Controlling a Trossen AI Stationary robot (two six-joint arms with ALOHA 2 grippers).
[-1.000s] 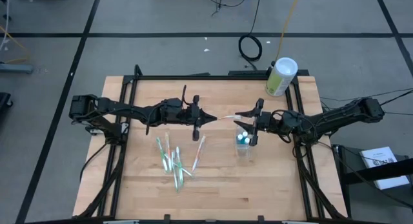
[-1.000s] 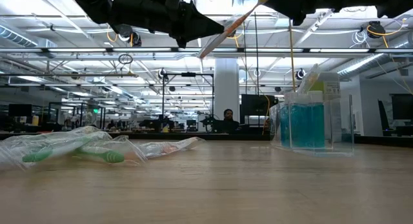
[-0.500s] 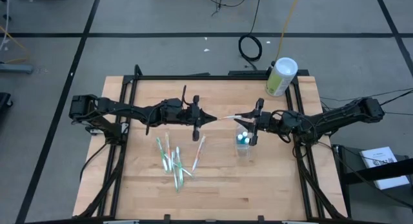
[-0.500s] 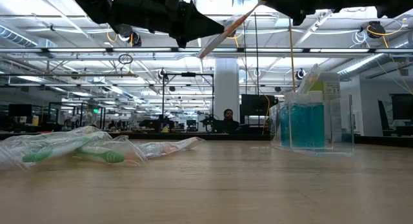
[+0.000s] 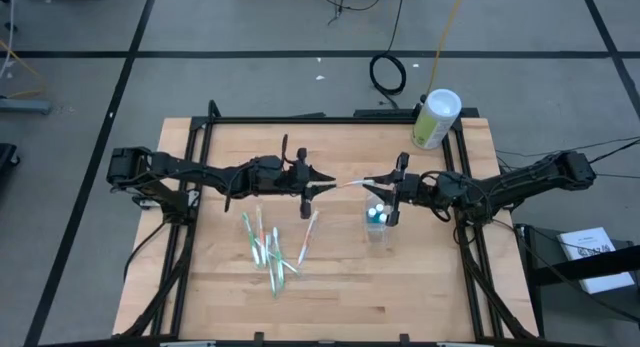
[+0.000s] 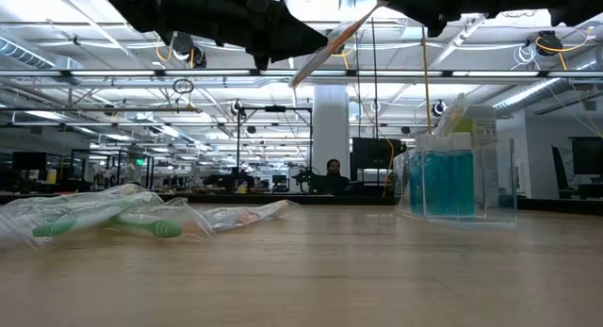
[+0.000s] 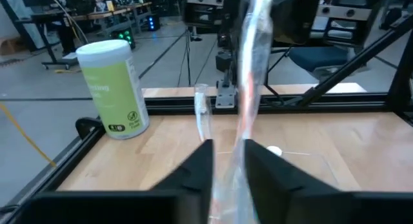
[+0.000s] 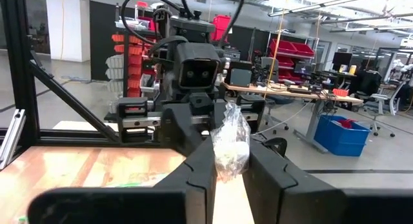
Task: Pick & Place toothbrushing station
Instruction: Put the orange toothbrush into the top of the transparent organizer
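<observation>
A wrapped toothbrush (image 5: 348,182) hangs in the air between my two grippers, above the middle of the table. My left gripper (image 5: 322,185) stands at its left end, fingers slightly apart on either side of the wrapper (image 7: 248,88). My right gripper (image 5: 383,181) is shut on its right end. In the low view the toothbrush (image 6: 330,44) slants up toward the right gripper. Under the right gripper, the clear cup (image 5: 377,223) stands on the table with teal things in it. Several wrapped toothbrushes (image 5: 270,249) lie loose on the table's near left. My left gripper has the toothbrush's left end (image 7: 227,185) between its parted fingers, coming level from the table's left and lying along it; whether the fingers touch the wrapper I cannot tell. My right gripper pinches the bunched wrapper end (image 8: 229,143) at the toothbrush's right end between its two fingers, level from the table's right. The toothbrush is clear of the table.
A pale-green canister with a white lid (image 5: 436,118) stands at the table's far right corner. A single pink toothbrush (image 5: 308,235) lies between the pile and the cup. Black frame rails (image 5: 470,247) run along the table's left and right sides.
My left gripper's fingers have parted a little around the toothbrush's left end. The toothbrush stays where it was, in the air between the two grippers.
</observation>
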